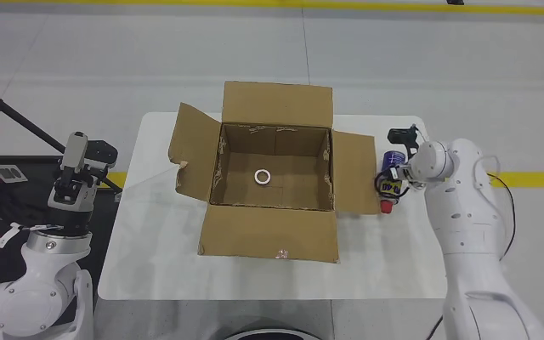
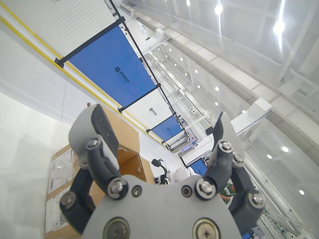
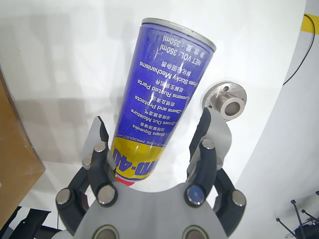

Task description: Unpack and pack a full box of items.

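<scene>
Bright, even overhead light falls on the white table (image 1: 161, 255), and the open cardboard box (image 1: 270, 234) darkens only slightly along its inner walls. In the left wrist view, rows of ceiling lamps (image 2: 218, 8) flare into long streaks across the pale ceiling (image 2: 249, 50), and straight lines bow toward the frame's edges. In the right wrist view, a narrow highlight runs down the blue spray can (image 3: 162, 80), the metal flange (image 3: 225, 101) gleams, and faint grey shadows band the table.

Jaws parted, the left arm (image 1: 75, 178) points upward, the right arm (image 1: 455, 191) downward.
</scene>
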